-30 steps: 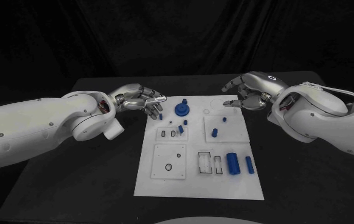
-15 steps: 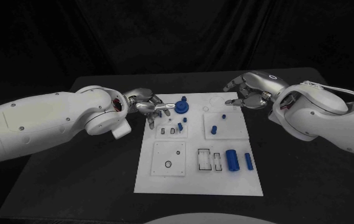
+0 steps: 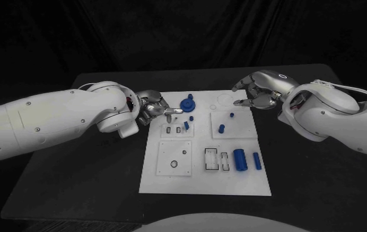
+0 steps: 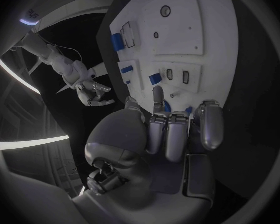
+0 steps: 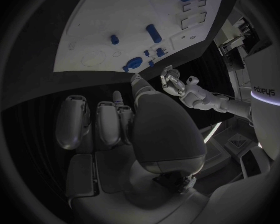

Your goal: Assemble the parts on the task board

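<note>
Left hand [image 3: 157,110] hovers at the task board's [image 3: 205,185] far left edge, fingers partly curled, nothing gripped, one finger reaching toward the round blue part [image 3: 187,104]. Right hand [image 3: 256,93] hangs beyond the far right corner, fingers loosely curled, also empty. On the white board on the black table [image 3: 76,179]: a big blue cylinder [image 3: 240,160] beside a slimmer one [image 3: 257,161] near right. "Sharpa" reads on the arm in the right wrist view.
</note>
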{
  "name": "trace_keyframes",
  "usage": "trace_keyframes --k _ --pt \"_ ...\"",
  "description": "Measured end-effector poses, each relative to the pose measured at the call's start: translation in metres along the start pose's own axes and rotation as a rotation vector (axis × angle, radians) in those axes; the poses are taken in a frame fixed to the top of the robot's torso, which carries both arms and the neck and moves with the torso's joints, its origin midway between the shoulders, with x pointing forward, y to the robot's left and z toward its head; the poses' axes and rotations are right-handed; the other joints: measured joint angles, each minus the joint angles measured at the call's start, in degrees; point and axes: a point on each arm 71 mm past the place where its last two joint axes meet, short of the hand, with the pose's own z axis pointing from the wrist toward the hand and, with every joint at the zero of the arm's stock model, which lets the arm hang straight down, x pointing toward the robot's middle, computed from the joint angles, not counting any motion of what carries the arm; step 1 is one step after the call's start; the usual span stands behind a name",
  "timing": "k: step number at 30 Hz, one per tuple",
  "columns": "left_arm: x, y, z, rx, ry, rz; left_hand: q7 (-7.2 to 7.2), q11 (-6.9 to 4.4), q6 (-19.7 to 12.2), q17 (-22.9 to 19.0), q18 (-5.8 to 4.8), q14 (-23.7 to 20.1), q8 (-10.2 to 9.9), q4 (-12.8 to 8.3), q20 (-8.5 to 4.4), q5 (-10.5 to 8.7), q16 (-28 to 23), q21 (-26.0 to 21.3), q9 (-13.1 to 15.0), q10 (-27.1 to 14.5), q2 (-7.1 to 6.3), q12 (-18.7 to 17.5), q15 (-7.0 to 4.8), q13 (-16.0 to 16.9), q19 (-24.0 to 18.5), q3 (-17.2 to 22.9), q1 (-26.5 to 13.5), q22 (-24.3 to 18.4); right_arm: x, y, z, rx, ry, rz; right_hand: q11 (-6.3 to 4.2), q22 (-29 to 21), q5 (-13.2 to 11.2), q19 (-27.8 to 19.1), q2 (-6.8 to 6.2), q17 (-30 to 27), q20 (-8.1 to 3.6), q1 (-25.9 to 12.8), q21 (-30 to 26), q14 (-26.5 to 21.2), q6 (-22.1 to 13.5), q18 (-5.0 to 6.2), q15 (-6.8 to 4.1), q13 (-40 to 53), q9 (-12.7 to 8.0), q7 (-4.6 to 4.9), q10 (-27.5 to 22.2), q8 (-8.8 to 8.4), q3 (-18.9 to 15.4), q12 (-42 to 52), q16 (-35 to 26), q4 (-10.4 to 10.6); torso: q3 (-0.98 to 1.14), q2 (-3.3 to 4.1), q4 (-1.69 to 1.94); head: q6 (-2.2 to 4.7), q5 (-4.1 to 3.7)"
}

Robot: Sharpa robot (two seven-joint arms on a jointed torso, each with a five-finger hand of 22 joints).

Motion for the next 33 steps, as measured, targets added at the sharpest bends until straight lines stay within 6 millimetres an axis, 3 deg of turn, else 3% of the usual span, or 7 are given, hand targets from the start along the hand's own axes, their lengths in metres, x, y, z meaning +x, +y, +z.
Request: trace_keyframes --k 9,10,16,19,27,33 --pt "0.01 -0.016 0.012 -0.094 0.032 0.085 -0.76 -0.81 0.76 -0.01 -0.04 -0.06 0.65 -0.65 -1.05 0.47 0.0 1.08 3.33 -0.18 -0.45 0.0 -0.95 0.0 2.71 1.4 -0.45 0.15 0.003 -0.002 0.0 0.006 0.01 0.0 0.15 0.0 1.03 0.0 -0.01 0.46 0.0 -0.01 0.0 0.0 0.21 0.0 0.0 -0.06 -0.13 0.21 -0.26 0.0 0.0 -0.71 0.0 0.0 0.02 -0.07 -0.08 -0.95 -0.74" --pt "0.011 -0.017 0.014 -0.101 0.037 0.093 -0.76 -0.83 0.76 -0.01 -0.81 0.11 0.65 -0.65 -1.05 0.47 0.0 1.08 3.45 -0.16 -0.45 0.0 -1.12 0.0 2.89 1.4 -0.45 0.15 0.004 -0.002 0.0 0.007 0.012 0.0 0.01 0.0 1.04 0.0 -0.01 0.48 0.0 -0.01 0.0 0.0 0.21 0.0 0.0 -0.06 -0.13 0.21 -0.4 0.0 0.0 -0.78 0.0 0.0 0.03 -0.08 -0.08 -1.04 -0.81" --pt "0.019 -0.029 0.02 -0.134 0.069 0.138 -1.37 -1.38 1.77 -0.01 -0.87 0.01 -0.75 -0.57 -1.72 0.85 0.0 1.76 4.28 -0.11 -0.46 -0.01 -1.63 -0.02 4.39 2.11 -1.35 0.15 0.007 -0.005 -0.001 0.016 0.022 0.001 0.0 0.04 1.08 0.0 -0.01 0.53 0.0 -0.02 0.0 0.0 0.21 0.0 0.01 -0.06 -0.16 0.21 -0.4 0.0 0.16 -0.99 0.08 -0.15 0.03 -0.14 -0.08 -1.37 -0.94" --pt "0.021 -0.033 0.023 -0.142 0.081 0.154 -1.57 -1.39 1.97 -0.01 -0.87 0.01 -1.29 -0.74 -1.88 1.44 0.0 1.76 4.49 -0.1 -0.46 -0.01 -1.63 -0.02 4.55 2.6 -1.36 0.15 0.008 -0.006 -0.001 0.018 0.024 0.0 0.0 0.04 1.08 0.0 -0.02 0.56 0.0 -0.02 0.0 0.0 0.21 0.0 0.0 -0.05 -0.18 0.21 -0.4 0.0 0.15 -1.2 0.27 -0.15 0.03 -0.16 -0.07 -1.41 -1.08" --pt "0.024 -0.039 0.029 -0.16 0.1 0.181 -1.51 -1.57 1.91 -0.02 -0.86 0.21 -3.91 -0.81 -1.86 2.84 0.0 1.48 4.84 -0.28 -0.43 -0.01 -1.83 -0.03 4.45 3.46 -1.99 0.14 0.009 -0.006 -0.001 0.02 0.028 0.001 0.21 0.04 1.32 0.0 -0.02 0.96 0.0 -0.02 0.42 -0.01 0.37 0.0 0.01 -0.05 -0.28 0.05 -0.61 0.0 -0.01 -1.22 0.55 -0.31 0.12 -0.15 -0.02 -0.74 -1.37" --pt "0.024 -0.041 0.032 -0.163 0.102 0.188 -1.11 -1.57 1.51 -0.02 -0.86 0.21 -5.8 -1.44 -1.69 4.09 0.0 0.93 5.23 -0.28 -0.43 -0.01 -1.82 -0.03 3.49 4.41 -1.99 0.14 0.011 -0.007 -0.001 0.02 0.028 0.002 0.21 0.03 1.32 0.0 0.0 1.26 0.0 -0.05 0.89 -0.01 0.41 0.0 0.01 -0.05 -0.27 0.0 -0.61 0.0 -0.01 -1.22 0.7 -0.31 0.13 -0.13 -0.01 -0.96 -1.2"
